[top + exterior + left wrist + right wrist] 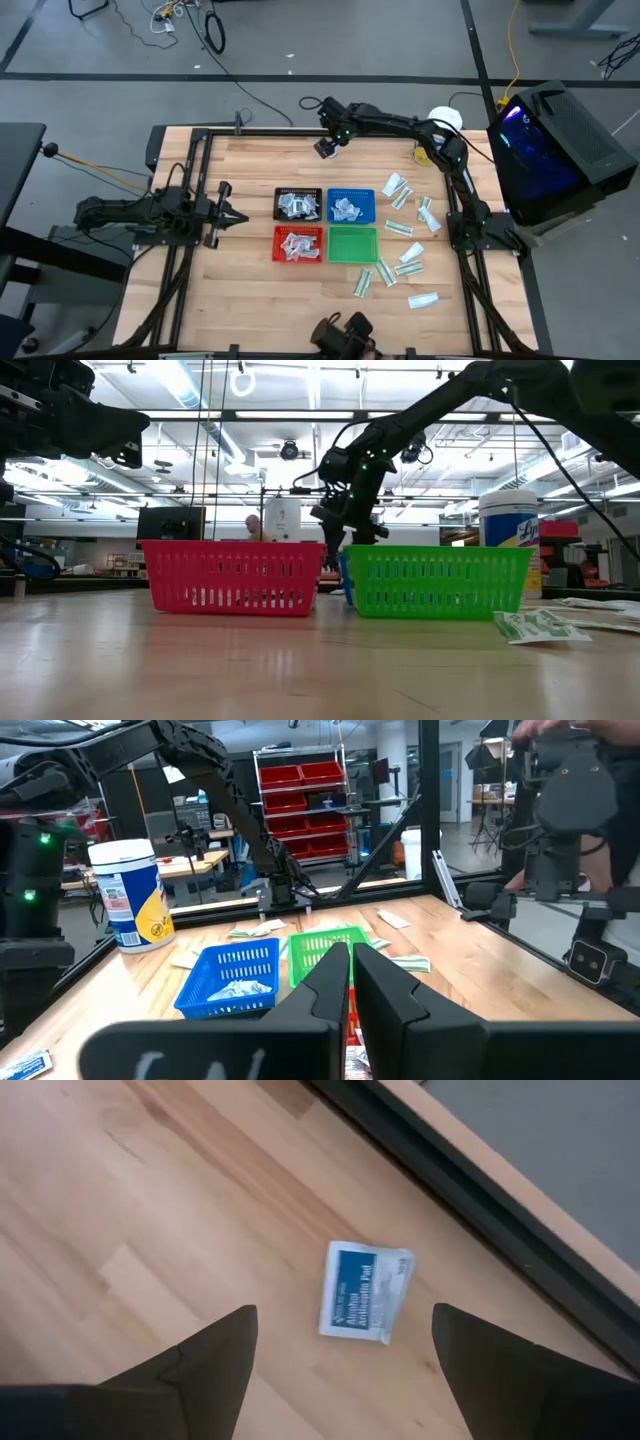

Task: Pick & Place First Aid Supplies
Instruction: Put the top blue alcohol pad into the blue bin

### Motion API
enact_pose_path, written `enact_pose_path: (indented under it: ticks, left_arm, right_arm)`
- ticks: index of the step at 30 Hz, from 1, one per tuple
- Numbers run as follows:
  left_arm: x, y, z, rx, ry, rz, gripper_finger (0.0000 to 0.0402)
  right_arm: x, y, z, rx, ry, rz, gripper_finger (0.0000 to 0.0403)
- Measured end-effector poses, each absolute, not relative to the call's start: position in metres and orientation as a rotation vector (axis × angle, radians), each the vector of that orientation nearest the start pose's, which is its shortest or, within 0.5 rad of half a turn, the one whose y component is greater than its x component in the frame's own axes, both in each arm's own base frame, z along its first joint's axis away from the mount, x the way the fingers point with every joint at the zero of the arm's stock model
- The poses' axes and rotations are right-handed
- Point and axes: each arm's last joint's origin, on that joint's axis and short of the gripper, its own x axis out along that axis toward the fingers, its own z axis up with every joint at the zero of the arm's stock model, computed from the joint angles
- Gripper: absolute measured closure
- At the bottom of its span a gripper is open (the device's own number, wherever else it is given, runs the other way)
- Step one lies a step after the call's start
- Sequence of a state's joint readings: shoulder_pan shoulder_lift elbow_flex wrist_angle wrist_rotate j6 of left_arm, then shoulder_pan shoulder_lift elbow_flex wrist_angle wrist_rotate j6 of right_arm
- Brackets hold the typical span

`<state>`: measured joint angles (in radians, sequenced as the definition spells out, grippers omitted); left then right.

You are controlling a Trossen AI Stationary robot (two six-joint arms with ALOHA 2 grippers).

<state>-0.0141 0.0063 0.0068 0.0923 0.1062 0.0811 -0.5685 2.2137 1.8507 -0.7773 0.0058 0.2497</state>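
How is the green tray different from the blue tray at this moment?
The green tray has nothing inside, while the blue tray holds several small white packets. The green tray sits on the table's near side next to the red tray; the blue tray sits behind it, next to the black tray. Both are mesh trays of similar size.

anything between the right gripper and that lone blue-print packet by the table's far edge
Nothing visible. The right gripper hangs open above the packet, which lies alone on bare wood between the two fingers in the wrist view; the table's dark frame rail runs just beyond it, not across the way down.
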Motion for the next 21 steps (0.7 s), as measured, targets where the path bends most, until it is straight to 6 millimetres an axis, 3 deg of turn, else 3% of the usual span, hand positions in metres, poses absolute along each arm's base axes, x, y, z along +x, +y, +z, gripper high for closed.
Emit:
enact_pose_path:
  ticks: [11, 17, 21]
  left_arm:
    - [0.097, -0.004, 0.174, 0.085, -0.098, -0.116, 0.0376]
    - [0.097, -0.004, 0.174, 0.085, -0.098, -0.116, 0.0376]
    - [0.097, -0.004, 0.174, 0.085, -0.098, -0.116, 0.0376]
  right_arm:
    - [0.391, -0.25, 0.196, 0.499, 1.107, -0.56, 0.0101]
    - [0.393, -0.243, 0.195, 0.336, 1.175, -0.435, 0.0101]
    - [0.396, -0.237, 0.195, 0.283, 1.191, -0.452, 0.0101]
